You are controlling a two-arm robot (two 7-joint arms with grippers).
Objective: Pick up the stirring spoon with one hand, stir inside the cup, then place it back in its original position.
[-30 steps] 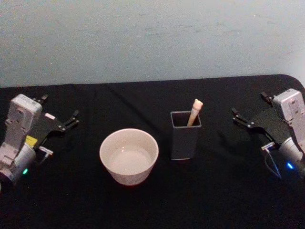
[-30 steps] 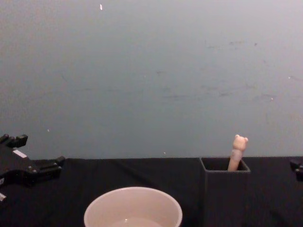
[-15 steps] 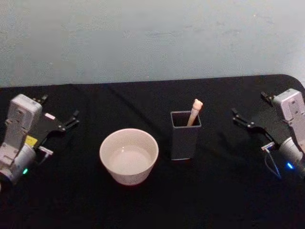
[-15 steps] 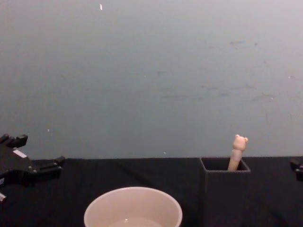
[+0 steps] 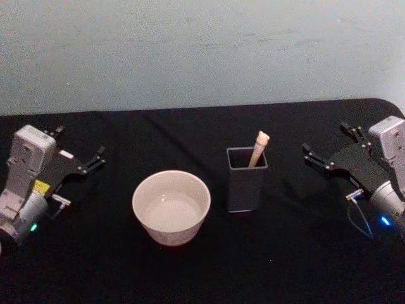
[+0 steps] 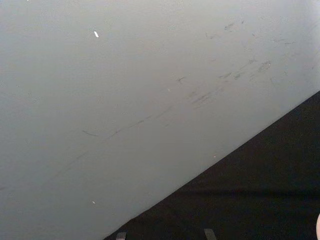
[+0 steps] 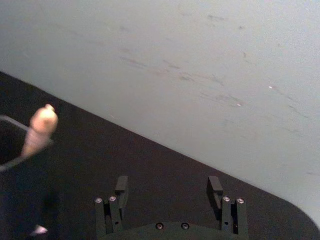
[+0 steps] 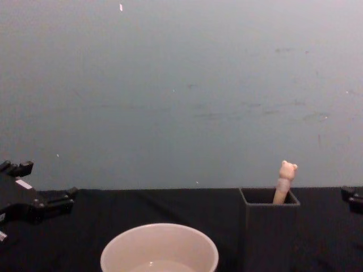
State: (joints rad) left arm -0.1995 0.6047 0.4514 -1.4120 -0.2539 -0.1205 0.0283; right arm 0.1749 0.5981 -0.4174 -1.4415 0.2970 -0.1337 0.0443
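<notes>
The left gripper [image 5: 81, 142] hangs over the left end of the black worktop [image 5: 190, 130]. Its fingers [image 5: 99, 154] are spread apart with nothing between them, and they point inward and toward the pale wall [image 5: 202, 50]. The chest view shows the same gripper [image 8: 48, 184] at the left edge, low over the cloth, fingers parted.

To the right of those fingers and nearer the robot, well apart from them, stands the cup [image 5: 171, 235]. It is wide, round and cream-white, and it sits upright. In the chest view its rim [image 8: 159, 226] fills the lower middle. There is a faint shine low inside, but I cannot tell whether it holds liquid.

Just beside the cup, further right and not touching it, stands the dark grey square holder [image 5: 244, 190], also upright [image 8: 269, 238]. The stirring spoon [image 5: 258, 149] stands in it, leaning against the back right corner. Its beige handle and small bear head [image 8: 286, 170] rise above the rim, while its neck and bowl are hidden inside.

The right gripper [image 5: 326, 138] hovers to the right of the holder, near it but apart, about level with the holder's top. Its fingers [image 5: 310, 154] are wide open and empty, aimed toward the spoon. In the right wrist view both fingers [image 7: 121, 185] stand parted around bare worktop, and the spoon's handle [image 7: 40, 127] lies ahead of them and off to one side. The chest view catches a fingertip at the right edge [image 8: 351, 195].
</notes>
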